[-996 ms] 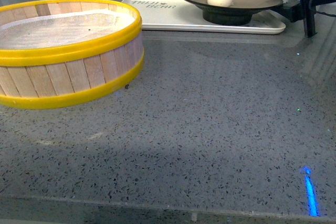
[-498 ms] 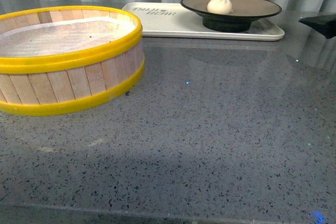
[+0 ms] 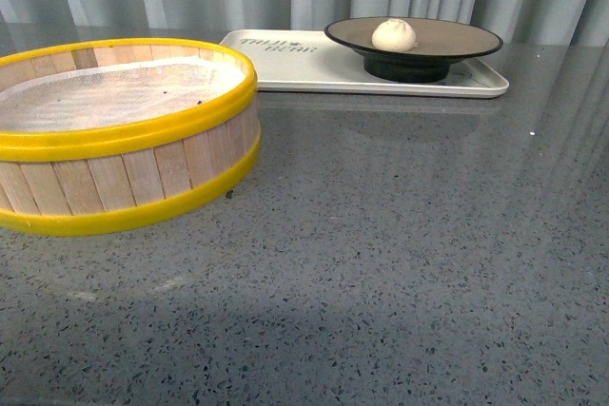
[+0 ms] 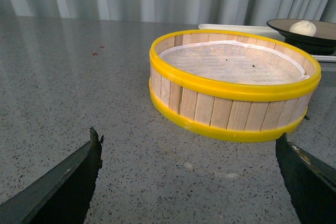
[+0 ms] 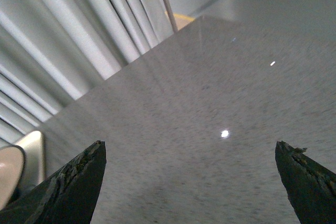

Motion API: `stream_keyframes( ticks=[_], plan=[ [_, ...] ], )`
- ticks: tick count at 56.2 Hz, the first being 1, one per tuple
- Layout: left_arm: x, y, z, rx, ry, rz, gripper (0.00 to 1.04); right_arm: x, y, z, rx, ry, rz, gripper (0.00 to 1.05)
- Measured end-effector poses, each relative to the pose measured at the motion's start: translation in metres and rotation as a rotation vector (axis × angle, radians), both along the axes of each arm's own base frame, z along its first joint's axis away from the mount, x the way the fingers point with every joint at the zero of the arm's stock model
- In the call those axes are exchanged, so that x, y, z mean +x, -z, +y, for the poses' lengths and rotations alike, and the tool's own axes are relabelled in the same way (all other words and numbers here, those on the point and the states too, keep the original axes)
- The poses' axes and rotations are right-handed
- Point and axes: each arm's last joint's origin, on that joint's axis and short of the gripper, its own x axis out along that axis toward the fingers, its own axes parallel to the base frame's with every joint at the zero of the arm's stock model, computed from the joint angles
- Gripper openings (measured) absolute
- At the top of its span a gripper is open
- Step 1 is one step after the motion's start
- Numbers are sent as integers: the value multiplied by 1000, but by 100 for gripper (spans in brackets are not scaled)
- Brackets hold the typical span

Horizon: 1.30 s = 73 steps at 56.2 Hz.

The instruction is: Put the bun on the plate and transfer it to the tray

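Grey speckled desk (image 3: pixel 400 235) carries a steamer (image 3: pixel 119 130) near left; far right, the bun (image 3: pixel 393 34) sits on the plate (image 3: pixel 466 42) on the tray (image 3: pixel 304 64). Both tools, left (image 4: pixel 191 174) and right (image 5: pixel 191 174), are released, empty.

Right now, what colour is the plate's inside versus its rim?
The plate is matte grey-brown inside with a black rim and foot; the front view shows it best.
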Motion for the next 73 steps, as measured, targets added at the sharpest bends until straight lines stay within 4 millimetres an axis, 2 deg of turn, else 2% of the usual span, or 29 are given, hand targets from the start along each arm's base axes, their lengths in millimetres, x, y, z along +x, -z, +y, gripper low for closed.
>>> stream_keyframes(
  ticks=[13, 16, 20, 22, 26, 47, 59, 73],
  plan=[
    [0, 0, 0, 0, 0, 0, 98, -65, 27, 31, -441, 25, 109, 96],
    [0, 0, 0, 0, 0, 0, 98, -78, 34, 37, -493, -10, 123, 95],
    [0, 0, 0, 0, 0, 0, 98, -94, 46, 45, -464, -238, 67, 83],
    [0, 0, 0, 0, 0, 0, 98, -104, 55, 56, -419, -399, 24, 74],
    [0, 0, 0, 0, 0, 0, 98, -121, 69, 70, -387, -498, -4, 58],
    [0, 0, 0, 0, 0, 0, 98, -139, 84, 84, -378, -484, -30, 1],
    [0, 0, 0, 0, 0, 0, 98, -146, 89, 96, -380, -486, -37, 2],
    [0, 0, 0, 0, 0, 0, 98, -152, 100, 96, -382, -483, -45, 2]
  ],
)
